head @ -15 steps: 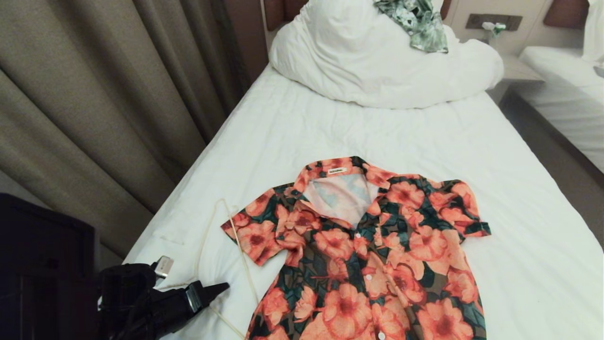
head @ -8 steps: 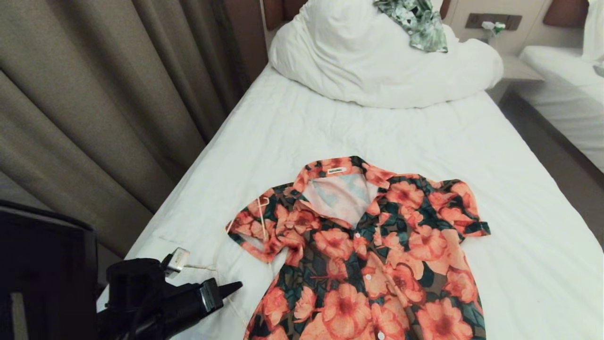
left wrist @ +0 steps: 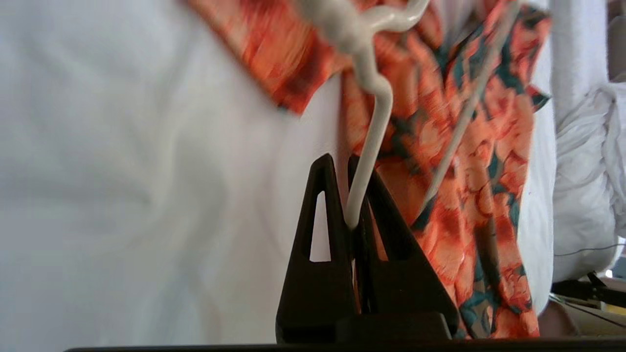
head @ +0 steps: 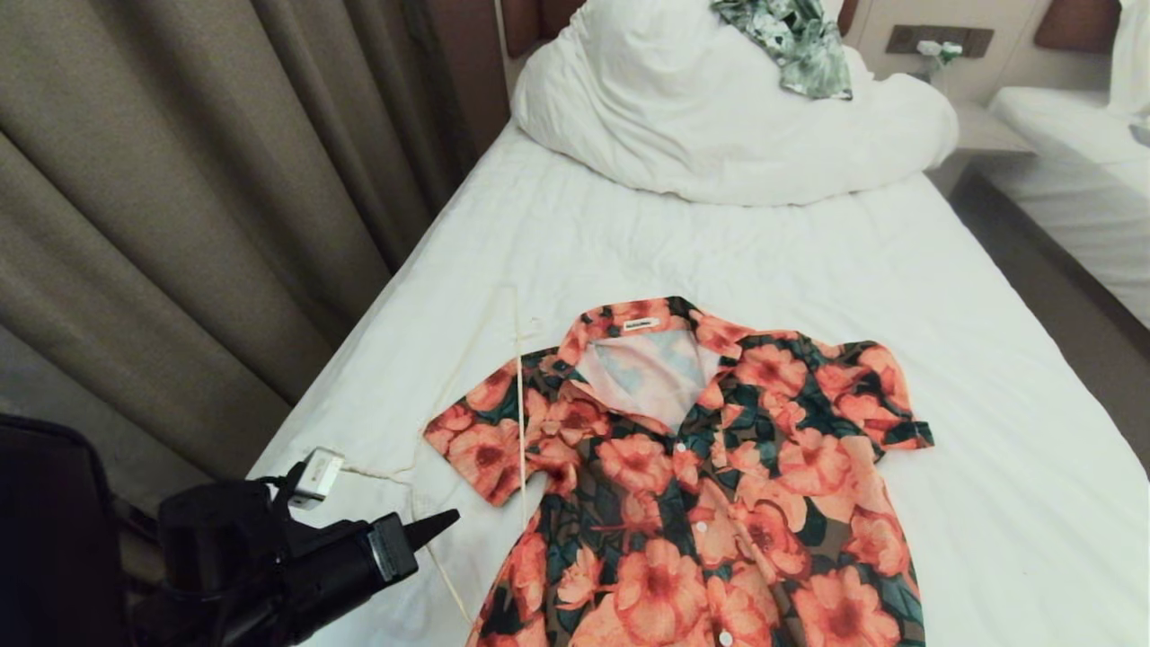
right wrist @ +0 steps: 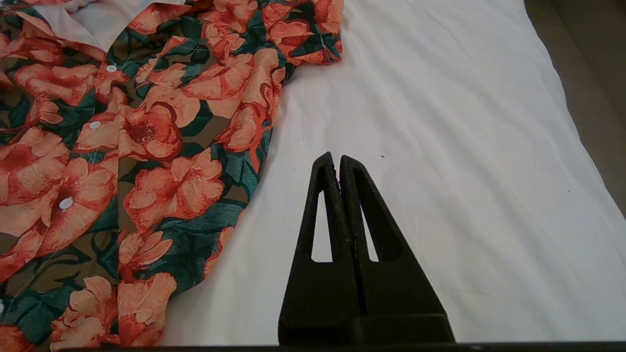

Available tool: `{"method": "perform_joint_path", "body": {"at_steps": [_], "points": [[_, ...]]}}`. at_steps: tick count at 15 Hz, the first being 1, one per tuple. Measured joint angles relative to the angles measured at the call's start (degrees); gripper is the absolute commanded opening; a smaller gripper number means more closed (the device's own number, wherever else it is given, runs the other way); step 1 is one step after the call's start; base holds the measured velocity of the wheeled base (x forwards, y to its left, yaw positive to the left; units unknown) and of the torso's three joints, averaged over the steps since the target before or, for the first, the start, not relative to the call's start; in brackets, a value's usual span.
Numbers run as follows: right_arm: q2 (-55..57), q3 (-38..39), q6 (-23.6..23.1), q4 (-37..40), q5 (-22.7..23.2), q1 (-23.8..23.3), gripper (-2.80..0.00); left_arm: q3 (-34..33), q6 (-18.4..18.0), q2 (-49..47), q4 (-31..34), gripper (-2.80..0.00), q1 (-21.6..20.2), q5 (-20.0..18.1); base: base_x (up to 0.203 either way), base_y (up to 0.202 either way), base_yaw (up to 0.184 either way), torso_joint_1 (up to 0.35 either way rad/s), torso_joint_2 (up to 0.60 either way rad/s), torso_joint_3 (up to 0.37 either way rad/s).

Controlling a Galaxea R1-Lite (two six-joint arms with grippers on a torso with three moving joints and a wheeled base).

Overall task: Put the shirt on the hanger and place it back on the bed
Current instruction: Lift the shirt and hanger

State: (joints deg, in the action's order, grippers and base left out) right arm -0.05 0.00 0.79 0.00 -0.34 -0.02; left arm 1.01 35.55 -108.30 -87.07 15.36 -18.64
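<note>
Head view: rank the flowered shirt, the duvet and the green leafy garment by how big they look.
1. Flowered shirt, nearest the camera and partly cut off, so its lead over the duvet is unsure.
2. Duvet.
3. Green leafy garment.

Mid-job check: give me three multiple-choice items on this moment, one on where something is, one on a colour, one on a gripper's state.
1. Where does the green-and-white leafy garment lie?
A. on the bulky white duvet
B. on the floor
C. under the flowered shirt

2. What colour are the large flowers on the short-sleeved button-up shirt?
A. blue
B. orange-pink
C. yellow

3. What is the left gripper doing?
A. open above the white bed
B. shut on nothing
C. shut on the thin cream wire hanger

Answers: 1 A, the garment is draped over the duvet near the headboard. 2 B, orange-pink blooms on dark green and brown. 3 C, the left wrist view shows the hanger's hook wire pinched between the gripper's fingers.
</note>
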Motion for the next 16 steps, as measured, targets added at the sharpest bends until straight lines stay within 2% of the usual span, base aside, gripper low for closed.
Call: {"method": "perform_joint_path", "body": {"at_steps": [2,3,4,8,12,14,16], "points": [[0.00,0.00,0.00,0.00,0.01,0.00,-2.80,2.75,-2.78,3.88,2.15,-2.80,-0.75,0.11,0.000,0.000,0.000,0.000,0.00,0.000],[0.00,0.00,0.00,0.00,0.00,0.00,-2.80,5.51,-3.79,6.49,6.17,-2.80,-1.09,0.15,0.000,0.000,0.000,0.000,0.00,0.000],[0.00,0.00,0.00,0.00,0.01,0.00,-2.80,8.91,-4.28,9.23,11.54,-2.80,-1.32,0.17,0.000,0.000,0.000,0.000,0.00,0.000],[0.00,0.00,0.02,0.00,0.01,0.00,-2.80,27.60,-5.37,20.83,42.19,-2.80,-1.64,0.04,0.000,0.000,0.000,0.000,0.00,0.000],[0.00,0.00,0.00,0.00,0.01,0.00,-2.80,39.66,-9.75,29.32,67.42,-2.80,-1.08,-0.37,0.000,0.000,0.000,0.000,0.00,0.000],[0.00,0.00,0.00,0.00,-0.01,0.00,-2.80,43.92,-11.03,31.30,75.54,-2.80,-0.32,-0.48,0.000,0.000,0.000,0.000,0.00,0.000],[0.00,0.00,0.02,0.00,0.01,0.00,-2.80,47.31,-12.89,32.06,79.76,-2.80,0.58,-0.50,0.000,0.000,0.000,0.000,0.00,0.000]]}}
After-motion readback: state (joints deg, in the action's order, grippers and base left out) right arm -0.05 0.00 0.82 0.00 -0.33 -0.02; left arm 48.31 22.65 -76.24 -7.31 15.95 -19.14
